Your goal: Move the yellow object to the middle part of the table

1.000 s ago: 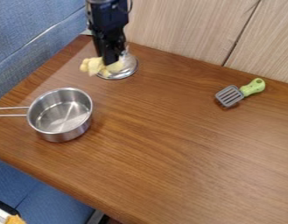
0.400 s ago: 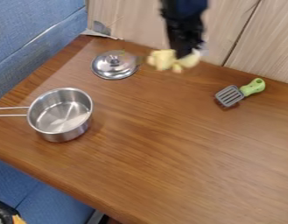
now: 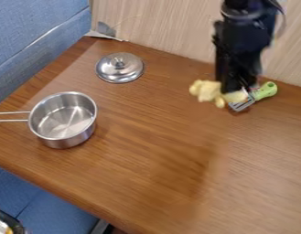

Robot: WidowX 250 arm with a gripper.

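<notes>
Behind, pale wood panelling (image 3: pixel 168 32) borders the brown table (image 3: pixel 146 183).

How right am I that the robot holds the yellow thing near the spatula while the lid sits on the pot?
Not quite: the camera view shows the lid on the table, off the pot. The gripper does hold the yellow thing near the spatula.

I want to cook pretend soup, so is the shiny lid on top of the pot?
No, the lid lies on the table, apart from the pot, whose inside shows.
</notes>
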